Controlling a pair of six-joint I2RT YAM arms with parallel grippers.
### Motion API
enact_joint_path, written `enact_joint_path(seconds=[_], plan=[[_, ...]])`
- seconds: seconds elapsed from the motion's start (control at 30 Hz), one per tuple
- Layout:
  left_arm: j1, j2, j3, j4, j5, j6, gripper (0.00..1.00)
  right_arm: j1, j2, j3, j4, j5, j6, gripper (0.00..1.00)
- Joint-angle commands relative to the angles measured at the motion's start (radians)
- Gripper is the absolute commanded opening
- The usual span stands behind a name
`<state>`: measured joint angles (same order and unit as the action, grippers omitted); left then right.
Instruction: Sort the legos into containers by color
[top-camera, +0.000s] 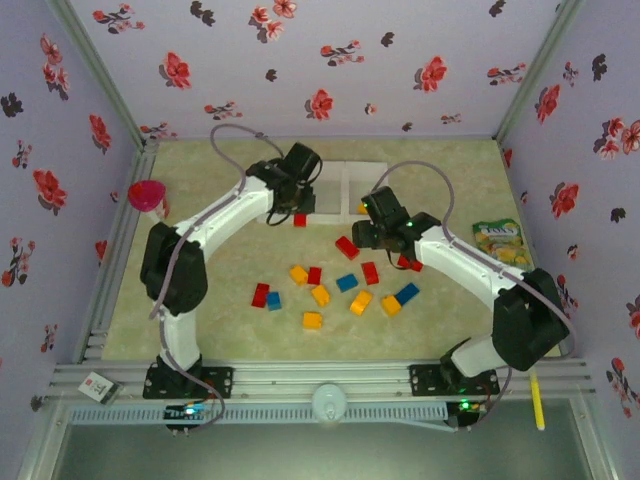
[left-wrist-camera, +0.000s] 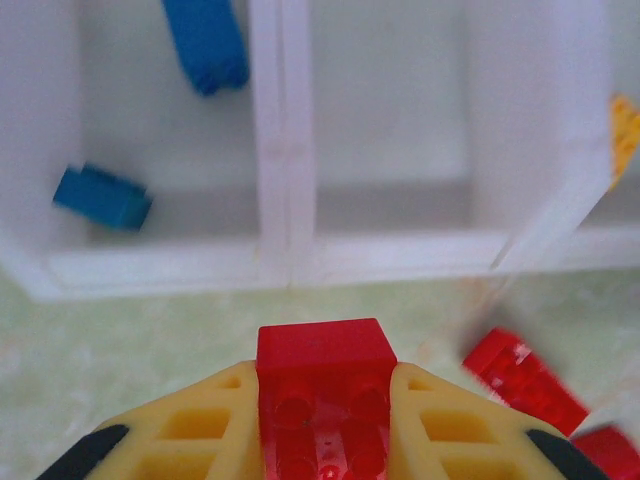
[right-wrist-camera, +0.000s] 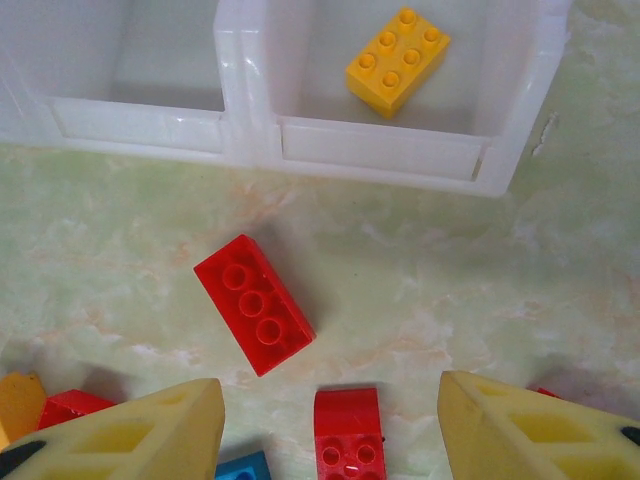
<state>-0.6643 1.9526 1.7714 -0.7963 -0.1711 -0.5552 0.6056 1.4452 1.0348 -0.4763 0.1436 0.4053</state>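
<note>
- The bench (top-camera: 450, 170), a pale green marbled surface, is enclosed by flowered walls, with both arms bolted at its near edge.
- The left arm (top-camera: 215, 225) is stretched toward the far middle of the bench. The right arm (top-camera: 460, 262) is bent inward from the right side.
- A white container (top-camera: 345, 180) is set at the far middle of the bench and is divided into compartments by upright walls.
- A snack bag (top-camera: 497, 240) is seen lying near the right edge, just beside the right arm.
- The left gripper (left-wrist-camera: 327, 400) is held just in front of the container's near wall. Its jaws are clenched on a red brick (left-wrist-camera: 327, 350), which is pinched between the yellow fingers with its studs facing the wrist camera.
- The right gripper (right-wrist-camera: 332, 425) is held over the bench, a little short of the container. Its jaws are partly open and nothing is grasped. A second red brick (right-wrist-camera: 348, 430) lies on the bench under the gap, clear of both fingers.
- A loose scatter of red, yellow and blue bricks (top-camera: 335, 290) is spread over the middle of the bench, between the two arms.
- A long red brick (right-wrist-camera: 254, 303) lies underside up on the bench between the right gripper and the container.
- Two blue bricks (left-wrist-camera: 100, 197) are seen in the left compartment.
- One yellow brick (right-wrist-camera: 398, 60) lies studs up in the right compartment.
</note>
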Motion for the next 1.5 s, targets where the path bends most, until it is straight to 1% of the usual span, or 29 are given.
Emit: enact_joint_path(seconds=[0.0,0.17,0.2,0.23,0.37,0.47,0.57,0.77,0.97,1.17,1.23,1.33,1.47], plan=[[0.017,0.099,0.138,-0.007,-0.024,0.06,0.24,-0.009,-0.029,-0.028,-0.02,0.027,0.026,0.59],[0.035,0.245,0.329,0.023,-0.021,0.103,0.25,-0.007,-0.059,-0.058,-0.016,0.021,0.028,0.6],[0.041,0.273,0.365,0.022,-0.016,0.104,0.29,-0.007,-0.067,-0.066,-0.012,0.016,0.025,0.6],[0.047,0.303,0.401,0.02,-0.005,0.109,0.38,-0.007,-0.073,-0.074,-0.009,0.01,0.023,0.6],[0.057,0.347,0.462,0.022,0.023,0.127,0.55,0.0,-0.083,-0.098,0.005,-0.003,0.007,0.61],[0.057,0.299,0.427,0.047,0.034,0.131,0.58,0.01,-0.075,-0.109,0.022,-0.02,-0.009,0.61],[0.055,0.194,0.317,0.101,0.044,0.129,0.59,0.03,-0.049,-0.11,0.046,-0.025,-0.029,0.61],[0.048,-0.099,-0.04,0.271,0.068,0.146,0.61,0.055,0.041,-0.086,0.086,-0.031,-0.061,0.6],[0.046,-0.365,-0.388,0.404,0.089,0.167,0.63,0.074,0.149,-0.028,0.107,-0.039,-0.1,0.6],[0.046,-0.601,-0.655,0.502,0.084,0.199,0.63,0.079,0.252,0.036,0.116,-0.047,-0.123,0.6],[0.048,-0.667,-0.718,0.539,0.08,0.2,0.64,0.079,0.285,0.059,0.117,-0.045,-0.127,0.6],[0.051,-0.739,-0.781,0.579,0.067,0.192,0.68,0.079,0.334,0.093,0.113,-0.048,-0.132,0.59],[0.052,-0.757,-0.779,0.563,0.069,0.192,0.68,0.079,0.394,0.132,0.11,-0.063,-0.129,0.56]])
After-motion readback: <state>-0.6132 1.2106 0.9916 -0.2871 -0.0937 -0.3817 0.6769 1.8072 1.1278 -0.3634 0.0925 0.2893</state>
